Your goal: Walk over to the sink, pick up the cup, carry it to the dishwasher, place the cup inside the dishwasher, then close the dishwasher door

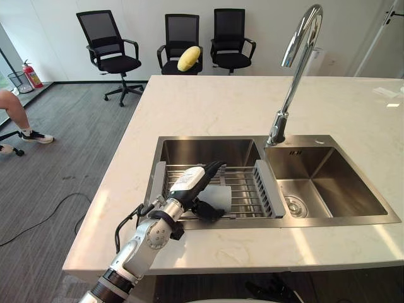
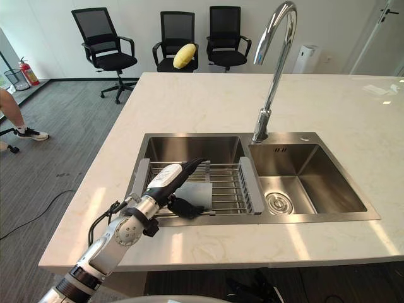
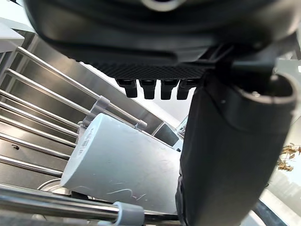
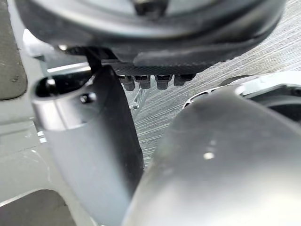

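Note:
A pale grey cup [image 1: 219,196] lies on its side on the wire rack [image 1: 243,189] across the left basin of the steel sink [image 1: 208,151]. My left hand [image 1: 194,182] reaches over the sink's front rim, open, with straight fingers [image 3: 155,87] above the cup and the thumb [image 3: 230,155] spread beside it. In the left wrist view the cup [image 3: 117,165] rests on the rack bars just past the palm, with nothing curled round it. My right hand [image 4: 89,155] hangs open over grey carpet in its own wrist view.
A tall chrome faucet [image 1: 291,76] stands behind the sink's divider. The right basin [image 1: 328,183] has a drain. The pale stone counter [image 1: 208,107] surrounds the sink. Three black chairs [image 1: 110,50] stand by the far wall. A person's leg [image 1: 19,120] shows at the left.

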